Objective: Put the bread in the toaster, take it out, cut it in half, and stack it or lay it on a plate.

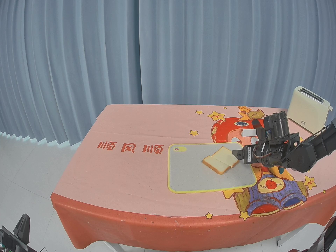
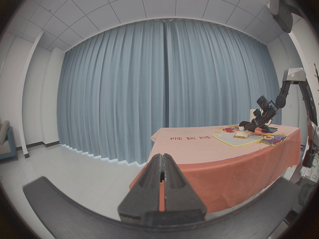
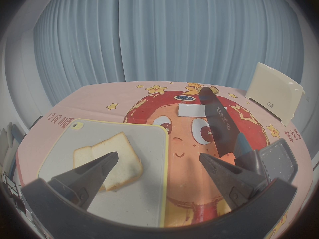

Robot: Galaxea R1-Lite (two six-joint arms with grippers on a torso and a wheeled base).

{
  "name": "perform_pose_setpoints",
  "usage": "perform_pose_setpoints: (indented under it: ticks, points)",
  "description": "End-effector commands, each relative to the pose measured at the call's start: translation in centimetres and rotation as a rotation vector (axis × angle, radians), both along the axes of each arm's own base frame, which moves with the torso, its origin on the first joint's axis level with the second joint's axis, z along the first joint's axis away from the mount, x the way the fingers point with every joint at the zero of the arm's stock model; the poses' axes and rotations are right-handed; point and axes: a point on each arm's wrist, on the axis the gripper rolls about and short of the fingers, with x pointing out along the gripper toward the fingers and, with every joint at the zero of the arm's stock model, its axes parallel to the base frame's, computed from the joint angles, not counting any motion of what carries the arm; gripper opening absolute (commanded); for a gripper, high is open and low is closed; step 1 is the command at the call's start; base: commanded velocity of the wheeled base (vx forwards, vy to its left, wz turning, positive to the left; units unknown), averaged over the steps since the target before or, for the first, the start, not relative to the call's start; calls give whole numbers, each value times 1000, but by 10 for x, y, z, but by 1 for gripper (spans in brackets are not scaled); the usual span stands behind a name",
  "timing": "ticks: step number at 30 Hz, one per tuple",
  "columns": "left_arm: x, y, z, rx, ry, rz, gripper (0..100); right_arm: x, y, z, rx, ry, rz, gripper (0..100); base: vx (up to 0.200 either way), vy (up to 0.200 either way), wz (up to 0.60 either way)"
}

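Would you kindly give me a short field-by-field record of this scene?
bread: two overlapping pieces on the cutting board
right gripper: open, low beside the bread
left gripper: shut, away from the table
knife: propped on a white block, beside the cutting board
toaster: upright near the table's far right edge

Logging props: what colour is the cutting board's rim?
Yellow, edging the grey cutting board; best in right wrist view.

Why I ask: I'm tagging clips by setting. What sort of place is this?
Likely a staged test room, not a home kitchen: a wall-wide curtain, panelled ceiling, and one clothed table bearing a toaster.
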Motion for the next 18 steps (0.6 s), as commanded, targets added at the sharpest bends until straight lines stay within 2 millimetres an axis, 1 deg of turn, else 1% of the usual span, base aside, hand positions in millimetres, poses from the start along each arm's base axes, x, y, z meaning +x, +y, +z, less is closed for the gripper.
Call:
perform_pose_setpoints:
  ticks: [1,8,18]
  points:
    - [1,0,-5,0,15,1,0,3,1,-5,-5,12,-3,100,0,0,0]
    - [1,0,-5,0,15,1,0,6,-4,-5,-6,11,-17,100,0,0,0]
    - [1,0,-5,0,15,1,0,8,-4,-7,-22,11,-38,100,0,0,0]
